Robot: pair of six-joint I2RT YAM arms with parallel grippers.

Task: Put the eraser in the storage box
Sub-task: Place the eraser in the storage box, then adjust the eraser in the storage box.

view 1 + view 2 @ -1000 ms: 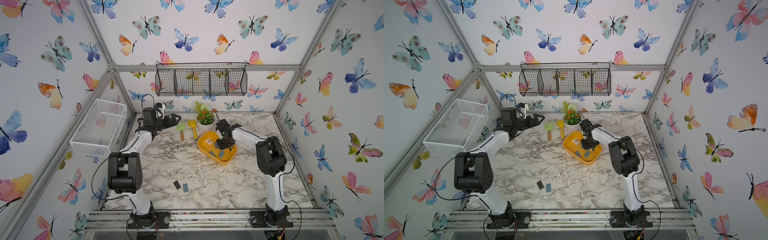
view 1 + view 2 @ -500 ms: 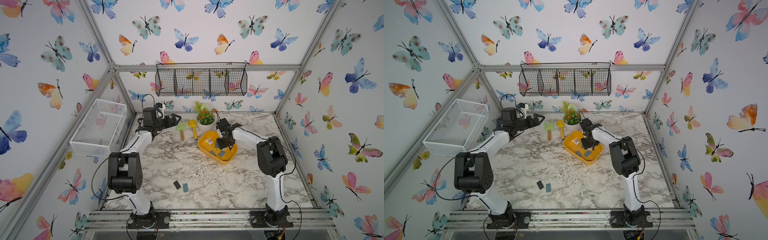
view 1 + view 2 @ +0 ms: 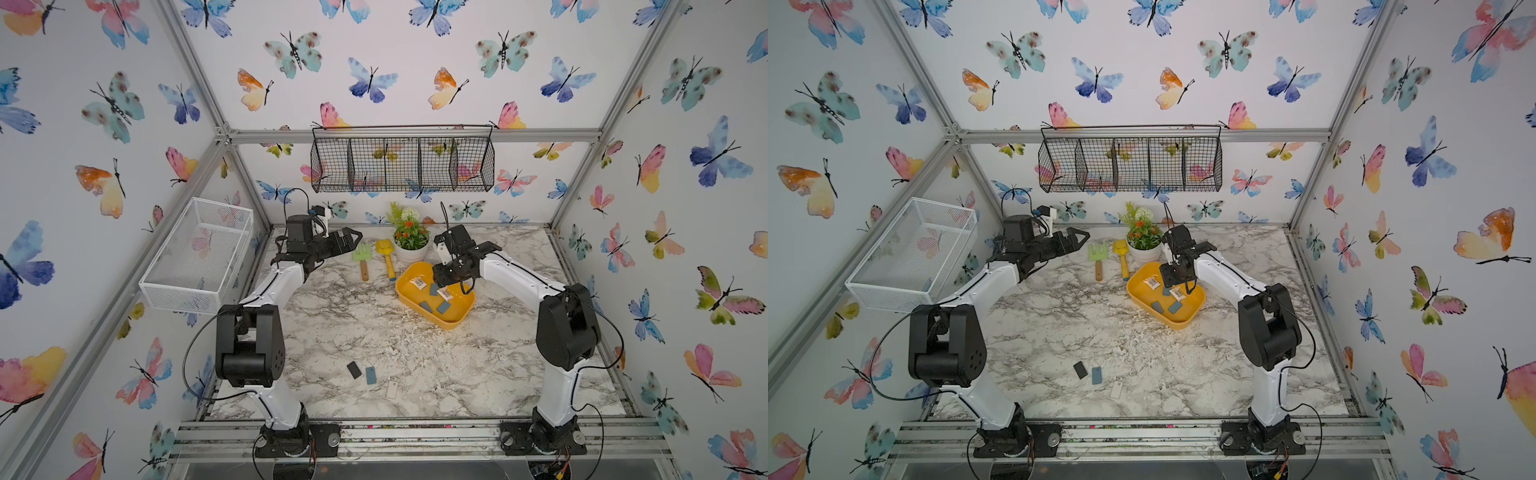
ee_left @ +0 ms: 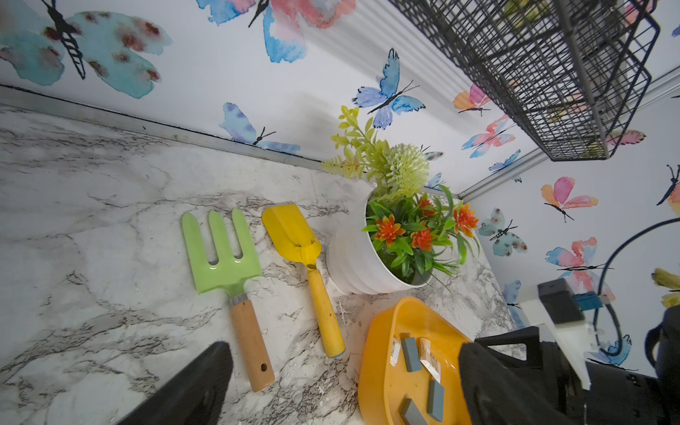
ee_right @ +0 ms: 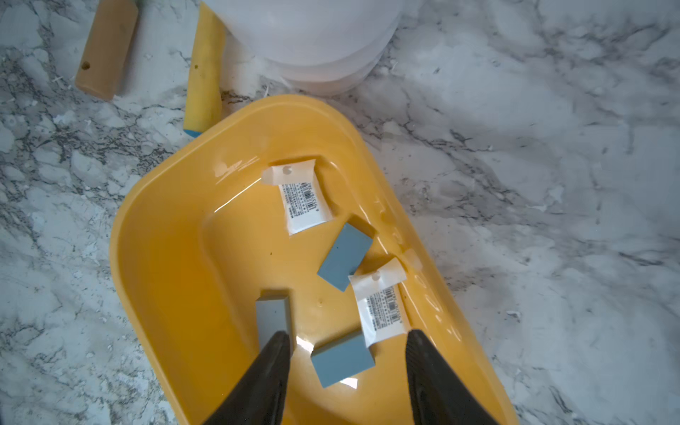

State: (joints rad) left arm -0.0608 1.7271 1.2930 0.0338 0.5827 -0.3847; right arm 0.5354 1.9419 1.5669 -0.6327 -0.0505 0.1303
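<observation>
Two white packets are lying in the storage box [image 5: 154, 235], and each is carrying a printed label. The upper packet [image 5: 303, 198] is showing a barcode with several lines of fine black print beside it; the lower packet [image 5: 382, 309] is showing the same layout. All of this print is coming out too small and blurred to read. A third packet [image 3: 391, 389] is lying on the desk [image 3: 457, 374], appearing too tiny in both top views for any print to be told

Open middle of marble table [image 3: 353, 328]; white round flowerpot [image 3: 411, 253], yellow plastic shovel [image 3: 384, 248] just beside shallow yellow plastic tub [image 3: 448, 323].
</observation>
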